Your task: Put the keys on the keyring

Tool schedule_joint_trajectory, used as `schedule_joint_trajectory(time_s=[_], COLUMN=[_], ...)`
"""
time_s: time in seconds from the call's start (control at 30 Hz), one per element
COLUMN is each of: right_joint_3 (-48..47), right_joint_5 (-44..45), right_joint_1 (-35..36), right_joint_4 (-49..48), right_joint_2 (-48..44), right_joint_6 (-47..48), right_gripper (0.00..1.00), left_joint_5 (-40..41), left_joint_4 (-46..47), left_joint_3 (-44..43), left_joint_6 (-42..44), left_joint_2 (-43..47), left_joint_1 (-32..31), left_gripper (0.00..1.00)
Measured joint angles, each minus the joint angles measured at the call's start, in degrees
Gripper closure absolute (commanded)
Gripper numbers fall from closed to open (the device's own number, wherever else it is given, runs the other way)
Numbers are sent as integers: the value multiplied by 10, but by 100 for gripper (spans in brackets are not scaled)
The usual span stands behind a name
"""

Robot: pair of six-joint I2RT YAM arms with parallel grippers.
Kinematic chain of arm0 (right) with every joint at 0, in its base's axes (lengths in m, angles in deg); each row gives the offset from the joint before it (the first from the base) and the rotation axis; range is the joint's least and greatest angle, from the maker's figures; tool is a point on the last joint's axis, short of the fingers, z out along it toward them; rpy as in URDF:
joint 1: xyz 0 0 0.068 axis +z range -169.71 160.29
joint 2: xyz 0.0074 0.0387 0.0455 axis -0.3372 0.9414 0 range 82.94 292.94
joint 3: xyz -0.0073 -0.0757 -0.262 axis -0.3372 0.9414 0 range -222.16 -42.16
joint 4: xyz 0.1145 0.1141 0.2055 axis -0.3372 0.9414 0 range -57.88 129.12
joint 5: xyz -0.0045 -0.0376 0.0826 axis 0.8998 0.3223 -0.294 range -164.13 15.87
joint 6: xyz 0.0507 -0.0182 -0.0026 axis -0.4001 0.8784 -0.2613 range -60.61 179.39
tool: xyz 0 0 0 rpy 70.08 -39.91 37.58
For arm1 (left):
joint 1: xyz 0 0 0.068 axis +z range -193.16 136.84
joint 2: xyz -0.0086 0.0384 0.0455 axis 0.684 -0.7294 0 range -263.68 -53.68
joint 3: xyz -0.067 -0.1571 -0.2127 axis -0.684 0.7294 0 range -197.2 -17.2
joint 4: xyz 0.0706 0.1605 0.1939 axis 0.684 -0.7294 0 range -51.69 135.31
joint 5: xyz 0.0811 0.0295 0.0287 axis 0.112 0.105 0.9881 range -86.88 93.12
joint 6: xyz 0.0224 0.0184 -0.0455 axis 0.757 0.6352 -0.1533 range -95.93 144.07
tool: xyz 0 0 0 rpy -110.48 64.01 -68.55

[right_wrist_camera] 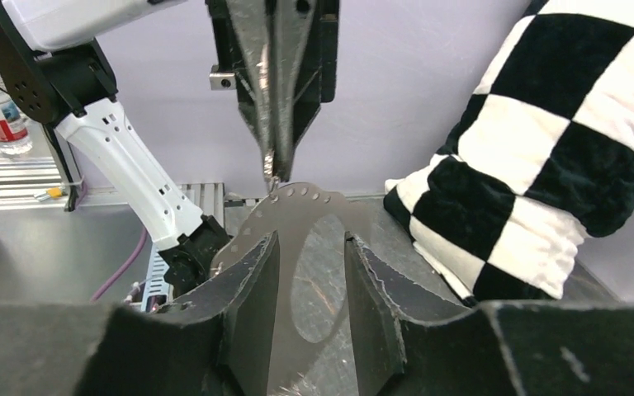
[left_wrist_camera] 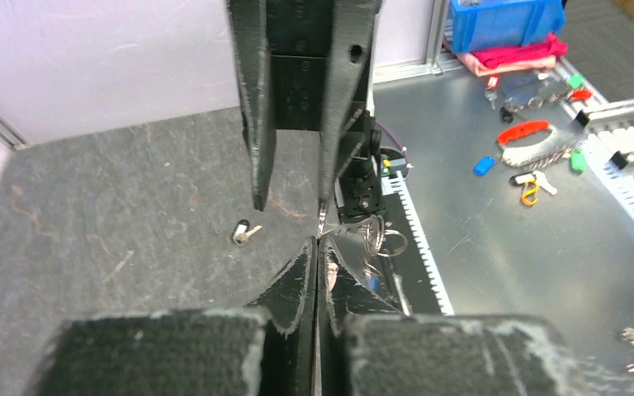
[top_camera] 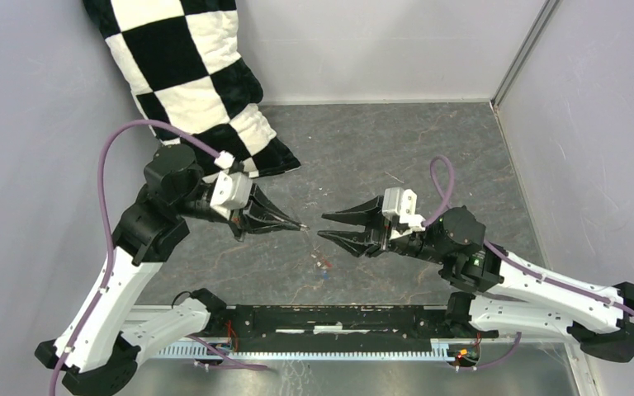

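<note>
On table (top_camera: 380, 148): keys (top_camera: 323, 266); above, L gripper (top_camera: 300, 226) shut, R gripper (top_camera: 322, 225) open.

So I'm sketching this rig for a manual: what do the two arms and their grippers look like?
The left arm and right arm match: white shell links between black joints. A purple cable loops along each, and each wrist carries a white box. The left gripper and right gripper each have two black, tapered, pointed fingers.
</note>
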Motion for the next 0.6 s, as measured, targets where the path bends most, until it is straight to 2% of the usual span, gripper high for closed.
schedule_joint_trajectory(time_s=[0.17, 0.37, 0.6], right_joint_3=[6, 8, 8], right_joint_5=[-49, -96, -124], right_joint_1=[-40, -49, -49], right_joint_4=[-35, -59, -61], right_joint_2=[7, 29, 52], right_joint_6=[-21, -34, -34], right_gripper=[63, 62, 63], left_joint_5=[-6, -7, -19], left_joint_4=[-2, -4, -6], left_joint_3=[22, 22, 23], left_joint_6=[89, 191, 226], left_joint_2=[30, 36, 25], left_joint_1=[0, 0, 0], left_gripper=[98, 98, 98])
